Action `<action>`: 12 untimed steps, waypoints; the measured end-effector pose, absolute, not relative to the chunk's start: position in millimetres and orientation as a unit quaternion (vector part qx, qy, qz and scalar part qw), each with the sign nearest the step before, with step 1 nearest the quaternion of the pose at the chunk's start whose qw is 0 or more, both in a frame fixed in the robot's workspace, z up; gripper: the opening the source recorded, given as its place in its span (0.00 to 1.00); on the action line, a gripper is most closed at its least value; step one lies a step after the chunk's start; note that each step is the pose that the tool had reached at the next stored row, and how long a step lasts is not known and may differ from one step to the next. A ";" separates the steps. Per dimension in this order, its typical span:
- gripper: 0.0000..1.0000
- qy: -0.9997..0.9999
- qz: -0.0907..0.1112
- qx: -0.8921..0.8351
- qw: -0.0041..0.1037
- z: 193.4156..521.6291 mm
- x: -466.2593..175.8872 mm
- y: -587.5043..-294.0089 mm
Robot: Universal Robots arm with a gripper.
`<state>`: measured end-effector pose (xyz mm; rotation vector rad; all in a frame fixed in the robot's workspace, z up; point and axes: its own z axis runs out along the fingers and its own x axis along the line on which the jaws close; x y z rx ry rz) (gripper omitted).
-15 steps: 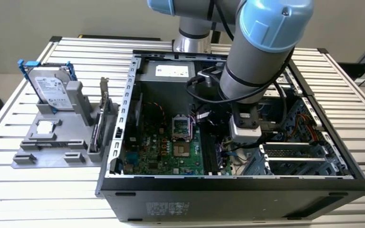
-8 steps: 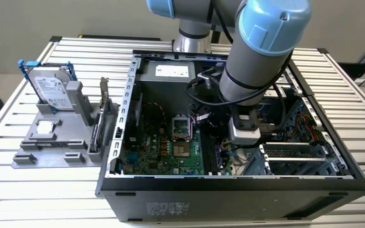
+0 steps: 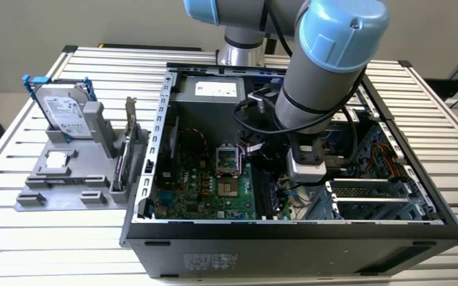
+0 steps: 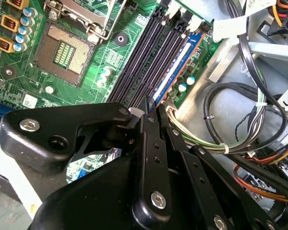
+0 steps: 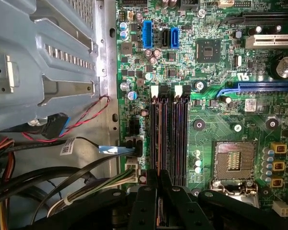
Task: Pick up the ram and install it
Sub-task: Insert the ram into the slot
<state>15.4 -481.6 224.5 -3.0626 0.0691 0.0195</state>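
Gripper (image 4: pixel 154 107) reaches down into the open computer case (image 3: pixel 293 241), its fingers pinched on the near end of the ram (image 4: pixel 178 62). Case rests on the slatted table (image 3: pixel 22 238). Green motherboard (image 3: pixel 205 185) covers the case floor. Ram stands on edge at the cable-side end of the black memory slots (image 4: pixel 144 52), blue face showing, beside the cable bundle (image 4: pixel 230 139). Bare CPU socket (image 4: pixel 62 50) lies on the slots' other side.
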 end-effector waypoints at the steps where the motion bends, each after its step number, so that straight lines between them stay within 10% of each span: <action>1: 0.00 0.023 0.006 -0.999 0.039 224.2 15.5 -481.5; 12: 0.00 0.023 0.006 -0.999 0.039 220.8 16.5 -481.3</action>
